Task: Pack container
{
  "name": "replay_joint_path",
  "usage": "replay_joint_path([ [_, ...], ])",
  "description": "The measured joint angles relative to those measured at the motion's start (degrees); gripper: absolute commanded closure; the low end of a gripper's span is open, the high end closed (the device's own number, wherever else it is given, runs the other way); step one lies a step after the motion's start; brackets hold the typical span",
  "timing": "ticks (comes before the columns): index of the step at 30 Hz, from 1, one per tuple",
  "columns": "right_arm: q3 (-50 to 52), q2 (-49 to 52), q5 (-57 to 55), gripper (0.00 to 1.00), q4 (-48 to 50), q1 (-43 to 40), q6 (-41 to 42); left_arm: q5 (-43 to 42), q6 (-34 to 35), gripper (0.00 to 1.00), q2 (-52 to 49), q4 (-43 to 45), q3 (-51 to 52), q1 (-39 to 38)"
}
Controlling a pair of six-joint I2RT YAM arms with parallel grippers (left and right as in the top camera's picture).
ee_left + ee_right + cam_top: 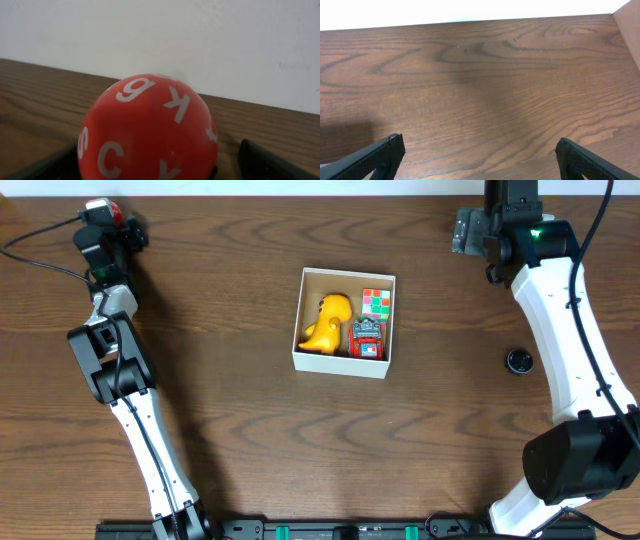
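Note:
The container (304, 358), a shallow white box with a brown inside, sits mid-table. It holds a yellow toy (329, 321), a colour cube (377, 302) and a small red toy (367, 340). My left gripper (108, 225) is at the far left back corner. In the left wrist view its fingers (160, 170) are spread wide around a red ball with white letters (147, 130), with a gap at the right finger. The ball barely shows in the overhead view (117, 208). My right gripper (468, 230) is open and empty over bare wood at the back right (477, 155).
A small black round object (517, 360) lies on the table right of the container, beside the right arm. A white wall runs along the table's back edge (200, 40). Cables trail off the left arm at the far left.

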State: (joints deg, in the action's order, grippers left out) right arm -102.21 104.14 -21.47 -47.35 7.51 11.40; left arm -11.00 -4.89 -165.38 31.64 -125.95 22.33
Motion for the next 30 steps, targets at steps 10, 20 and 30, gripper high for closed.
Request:
replay_joint_path([
  [10, 0.0, 0.0, 0.0, 0.01, 0.0, 0.0, 0.0, 0.0, 2.9, 0.02, 0.0, 0.1, -0.3, 0.0],
  [20, 0.0, 0.0, 0.0, 0.01, 0.0, 0.0, 0.0, 1.6, 1.9, 0.75, 0.1, -3.6, -1.3, 0.2],
  [30, 0.0, 0.0, 0.0, 0.01, 0.0, 0.0, 0.0, 1.9, 0.4, 0.94, -0.2, 2.0, -1.0, 1.0],
])
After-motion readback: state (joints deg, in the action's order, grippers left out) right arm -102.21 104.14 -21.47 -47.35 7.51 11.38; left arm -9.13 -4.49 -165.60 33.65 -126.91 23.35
